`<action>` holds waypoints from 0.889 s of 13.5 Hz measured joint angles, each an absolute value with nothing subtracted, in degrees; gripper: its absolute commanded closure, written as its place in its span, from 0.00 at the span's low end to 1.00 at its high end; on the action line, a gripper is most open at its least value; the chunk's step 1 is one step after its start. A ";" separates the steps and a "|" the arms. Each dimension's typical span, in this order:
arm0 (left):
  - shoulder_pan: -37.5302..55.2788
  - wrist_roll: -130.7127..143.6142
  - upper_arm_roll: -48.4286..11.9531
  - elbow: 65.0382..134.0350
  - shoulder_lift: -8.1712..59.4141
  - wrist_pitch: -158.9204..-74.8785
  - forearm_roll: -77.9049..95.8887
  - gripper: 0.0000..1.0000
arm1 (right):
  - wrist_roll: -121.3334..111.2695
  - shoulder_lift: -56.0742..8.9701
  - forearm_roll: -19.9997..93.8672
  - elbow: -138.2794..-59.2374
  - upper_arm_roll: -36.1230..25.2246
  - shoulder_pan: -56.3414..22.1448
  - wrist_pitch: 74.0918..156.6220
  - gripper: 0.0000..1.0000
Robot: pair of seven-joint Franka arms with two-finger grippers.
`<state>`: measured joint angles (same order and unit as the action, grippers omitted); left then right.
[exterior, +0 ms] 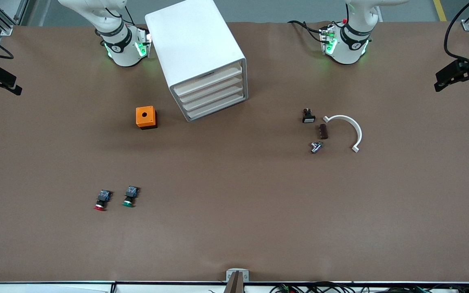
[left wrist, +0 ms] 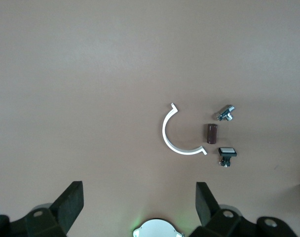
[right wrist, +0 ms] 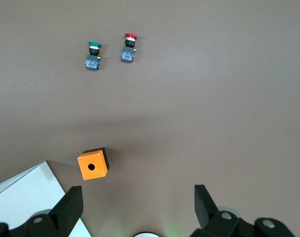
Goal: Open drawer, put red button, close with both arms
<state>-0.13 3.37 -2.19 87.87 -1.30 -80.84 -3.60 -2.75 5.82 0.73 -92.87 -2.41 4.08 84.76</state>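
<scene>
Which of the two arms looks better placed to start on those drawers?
Probably the right arm. The cabinet with its four shut drawers stands beside that arm's base, and the red button lies toward its end too. Its open tool hangs off to one side of the orange box; the left tool, also open, overlooks unrelated parts.

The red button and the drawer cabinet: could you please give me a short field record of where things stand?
red button: on table, toward the right arm's end, beside green button
drawers: all four shut
cabinet: between arm bases
orange box: beside cabinet
left end effector: open, holding nothing
right end effector: open, holding nothing
</scene>
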 measured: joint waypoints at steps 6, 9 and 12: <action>3.71 3.66 -2.90 87.87 8.81 -83.71 -3.59 0.00 | -2.75 5.83 0.74 -92.93 -2.44 4.09 85.05 0.00; 6.71 7.41 -2.96 87.67 12.23 -85.53 -3.12 0.00 | -2.75 5.83 0.73 -92.96 -2.44 4.09 85.39 0.00; 8.59 13.19 -3.00 87.62 14.10 -85.55 0.20 0.00 | -2.75 5.83 0.69 -92.98 -2.44 4.09 85.56 0.00</action>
